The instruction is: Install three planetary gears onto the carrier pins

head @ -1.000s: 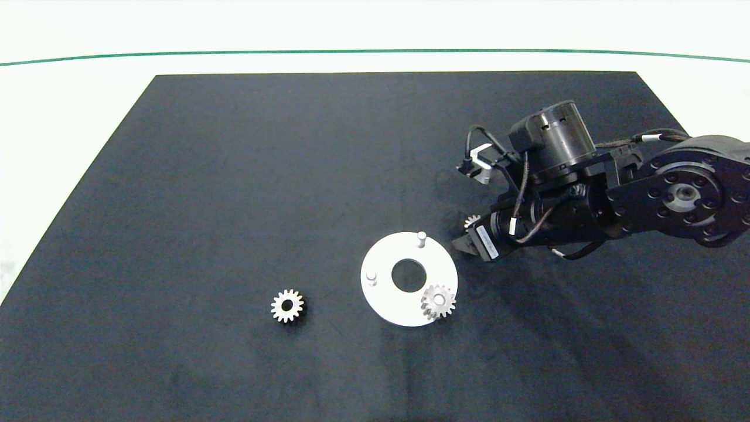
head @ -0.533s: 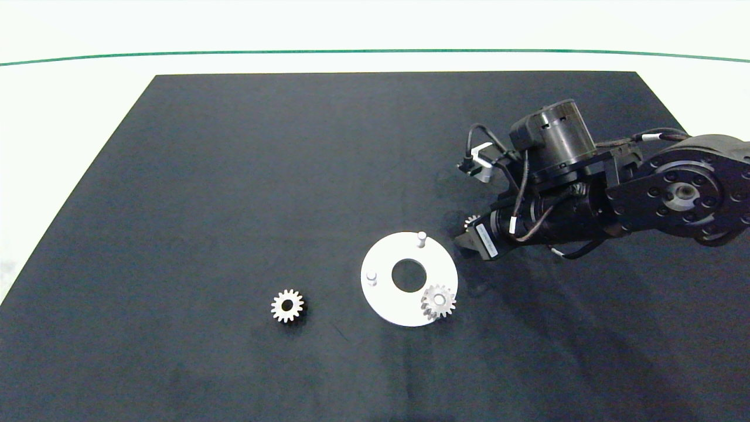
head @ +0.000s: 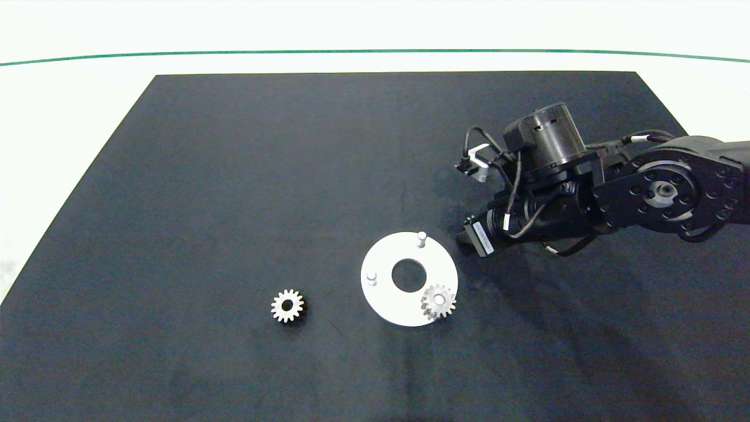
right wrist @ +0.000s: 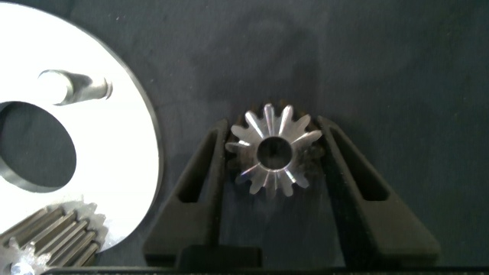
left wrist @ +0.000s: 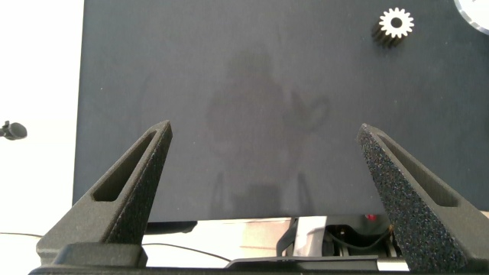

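While the left end effector [left wrist: 263,191] hangs off to the side with its fingers spread wide and nothing between them, all the action is on the right. Nearest the camera on the black mat [head: 234,176] covering the desk [head: 76,105] sits a loose planetary gear [head: 287,305], lying flat with its centre hole facing up, well apart from everything else. To the right of it is the white carrier disc [head: 384,296], also flat, with its big centre hole. One planetary gear [head: 438,301] is already seated on the pin at the disc's near-right edge, bore axis straight up. The other two carrier pins are bare and upright: one on the left side [head: 371,275], one at the far edge [head: 421,238].

Just beside the disc's far-right rim, the right end effector [right wrist: 275,149] is down low near the mat, pinching the third planetary gear [right wrist: 273,150] by its toothed rim, one finger on each side. That gear's bore points back toward the wrist camera. In the head view the arm hides it.
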Controlling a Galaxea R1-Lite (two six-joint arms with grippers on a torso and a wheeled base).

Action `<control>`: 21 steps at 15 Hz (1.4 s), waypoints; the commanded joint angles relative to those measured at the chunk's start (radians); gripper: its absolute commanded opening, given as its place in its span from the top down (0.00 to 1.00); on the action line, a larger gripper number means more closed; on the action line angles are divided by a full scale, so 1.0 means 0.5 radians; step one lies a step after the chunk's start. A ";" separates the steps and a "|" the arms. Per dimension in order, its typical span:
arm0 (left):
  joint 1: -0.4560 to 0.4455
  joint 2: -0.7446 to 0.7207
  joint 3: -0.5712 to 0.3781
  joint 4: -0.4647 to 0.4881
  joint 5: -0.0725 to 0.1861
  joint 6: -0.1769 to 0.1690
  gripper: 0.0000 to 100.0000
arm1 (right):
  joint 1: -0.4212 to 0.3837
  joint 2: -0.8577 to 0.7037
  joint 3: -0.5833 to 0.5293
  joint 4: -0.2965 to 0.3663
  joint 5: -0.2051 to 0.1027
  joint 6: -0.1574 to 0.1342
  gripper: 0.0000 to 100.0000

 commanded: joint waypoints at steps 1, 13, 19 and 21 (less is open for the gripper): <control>0.000 0.008 0.001 0.008 0.000 0.001 0.00 | -0.004 0.013 -0.020 0.006 0.001 -0.003 0.62; -0.018 -0.004 0.001 0.005 0.000 0.001 0.00 | -0.001 0.013 -0.011 0.006 0.004 0.001 0.86; -0.028 -0.004 0.007 0.008 0.000 0.001 0.00 | 0.051 -0.067 -0.017 0.012 0.001 -0.006 0.96; -0.028 -0.001 0.004 0.008 0.000 0.001 0.00 | 0.131 -0.131 -0.020 0.025 -0.005 -0.021 0.96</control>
